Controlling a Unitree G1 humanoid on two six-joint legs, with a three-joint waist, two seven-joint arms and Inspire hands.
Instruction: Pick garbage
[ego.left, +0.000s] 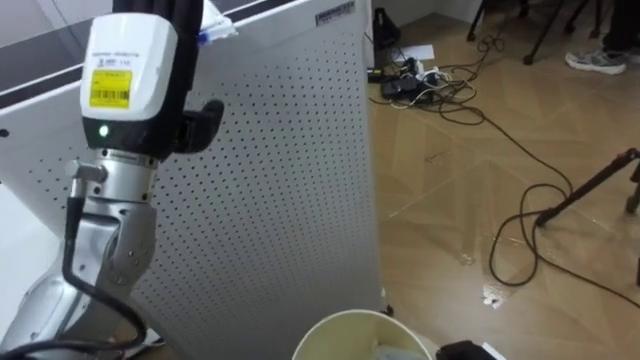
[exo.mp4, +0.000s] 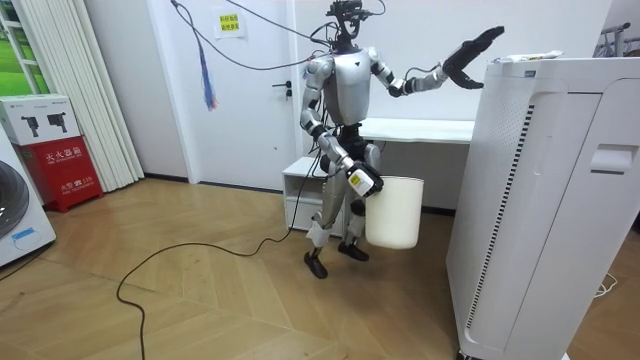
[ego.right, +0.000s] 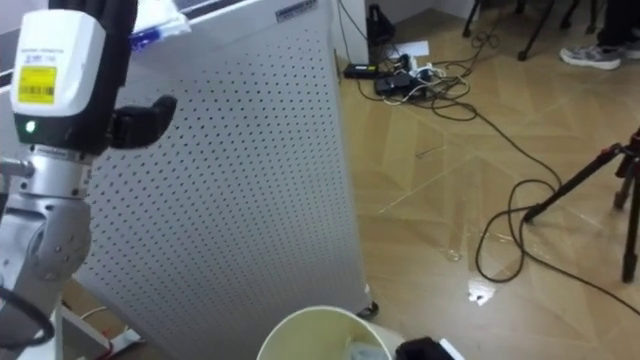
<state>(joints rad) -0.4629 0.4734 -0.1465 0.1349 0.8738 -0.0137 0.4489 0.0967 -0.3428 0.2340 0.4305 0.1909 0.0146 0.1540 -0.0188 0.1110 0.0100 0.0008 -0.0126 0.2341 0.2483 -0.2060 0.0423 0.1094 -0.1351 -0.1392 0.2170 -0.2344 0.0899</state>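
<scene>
White-and-blue wrapper scrap (ego.left: 218, 25), the garbage to be picked, lies on the flat top of a tall white air purifier (ego.left: 280, 200) with a perforated side panel. The robot stands close beside this unit on a wooden floor (ego.left: 480, 180).

Left hand (exo.mp4: 470, 52): raised to the height of the purifier's top. Its fingers are released, nearly straight, and grasp nothing. In the room view the fingertips point up and forward, above the scrap, reaching about as far as the unit's near edge and somewhat above the top. Hand and scrap appear apart, not touching.

Critical relation: the scrap lies ahead of the left fingers, slightly below them and a little to the robot's right, near the near edge of the top. In the room view the scrap looks flat and elongated, with its long axis running along the top, away from the hand. Its exact outline is too small to confirm.

Right hand (exo.mp4: 363, 194): low, in front of the hips, clenched on the rim of a white bucket (exo.mp4: 395, 215) that hangs clear of the floor with its mouth upward.

Assessment: the left hand is the nearer and the only free one. The next move probably calls for a short reach forward and down, then closing the fingers across the scrap's short axis. Straight fingers could instead push the light scrap farther along the smooth top.
</scene>
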